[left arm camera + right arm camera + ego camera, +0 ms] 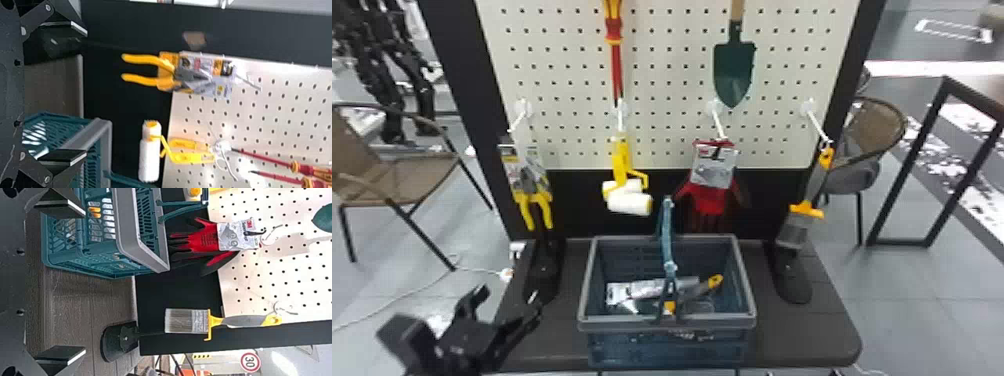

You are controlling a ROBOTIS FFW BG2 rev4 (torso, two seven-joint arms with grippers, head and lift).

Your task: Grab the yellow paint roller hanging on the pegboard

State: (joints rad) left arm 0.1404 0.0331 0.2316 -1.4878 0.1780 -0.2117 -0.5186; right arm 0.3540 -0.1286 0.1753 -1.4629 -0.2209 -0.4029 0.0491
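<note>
Nearest the head camera, the left gripper has its fingers spread well apart, with nothing between them. The yellow paint roller hangs from its hook on the pegboard, forward of that gripper, higher up and to its right. The right gripper's fingers also stand apart and empty.

A straight sweep toward the roller could brush the packaged pliers, which hang ahead of the left gripper and short of the roller. A grip low on the white sleeves might let them turn and slip; pulling outward before the handle's hole clears the hook tip could swing or drop the tool. The upright basket handle might also catch a low wrist.

Right of the left gripper sits the basket, holding a silvery packaged item and a grey tool with a yellow end.
</note>
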